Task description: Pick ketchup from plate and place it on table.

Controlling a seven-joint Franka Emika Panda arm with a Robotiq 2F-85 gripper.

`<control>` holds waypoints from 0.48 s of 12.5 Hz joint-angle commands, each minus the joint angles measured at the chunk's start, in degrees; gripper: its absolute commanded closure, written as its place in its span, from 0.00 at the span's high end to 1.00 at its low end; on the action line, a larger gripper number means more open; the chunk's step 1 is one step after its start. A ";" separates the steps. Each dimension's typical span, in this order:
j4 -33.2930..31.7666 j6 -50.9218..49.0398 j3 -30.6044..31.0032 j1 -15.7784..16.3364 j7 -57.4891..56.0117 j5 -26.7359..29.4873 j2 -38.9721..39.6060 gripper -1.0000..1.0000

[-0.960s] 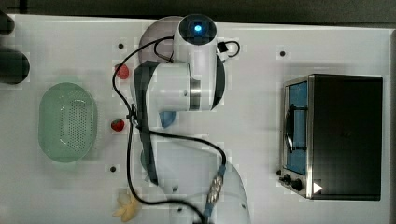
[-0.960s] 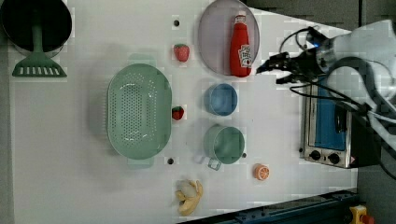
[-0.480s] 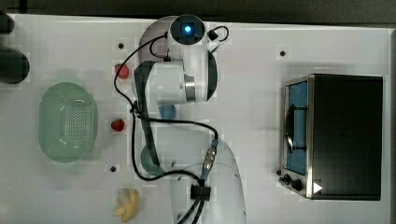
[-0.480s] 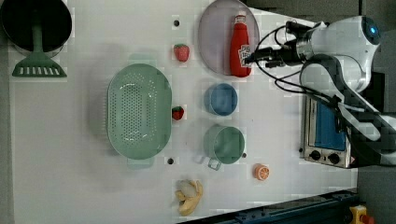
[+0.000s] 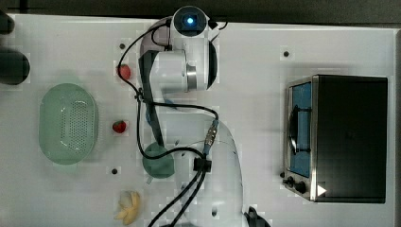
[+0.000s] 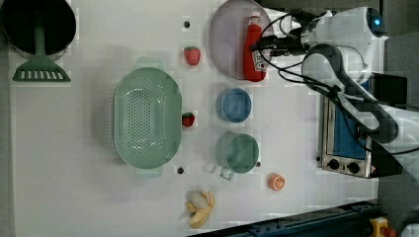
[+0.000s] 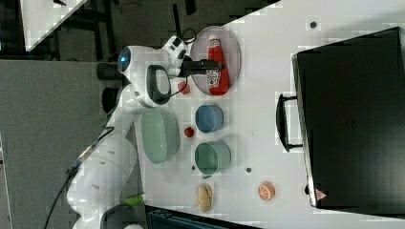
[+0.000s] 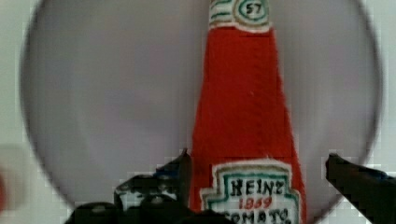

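The ketchup (image 6: 253, 49), a small red bottle with a white label, lies flat on the pale lilac plate (image 6: 227, 44) at the far edge of the white table (image 6: 74, 163). My gripper (image 6: 262, 47) hangs low over the bottle's label end and is open. In the wrist view the ketchup (image 8: 245, 107) runs between the two dark fingertips (image 8: 182, 170), one on each side of the label, with a gap only on the right side. The right view shows the gripper (image 7: 203, 67) reaching onto the plate (image 7: 231, 43) at the ketchup (image 7: 217, 59).
A blue bowl (image 6: 233, 104) and a green cup (image 6: 237, 153) stand near the plate. Two strawberries (image 6: 192, 55) (image 6: 188, 119) lie on the same side of a green basket (image 6: 147, 123). A toaster oven (image 6: 346, 128) sits beside the arm. A banana (image 6: 200, 210) and an orange slice (image 6: 276, 181) lie near the front.
The arm has swung toward the left view's left, bringing the gripper from beside the plate to over the ketchup. The jaws stayed open and the bottle has not moved.
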 commanded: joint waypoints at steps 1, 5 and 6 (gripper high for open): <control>3.13 0.22 -0.07 0.73 -3.01 -2.54 2.25 1.00; 3.69 2.67 0.19 0.83 -3.01 -2.60 4.07 0.85; 3.72 2.68 0.09 0.84 -3.00 -2.59 4.08 0.71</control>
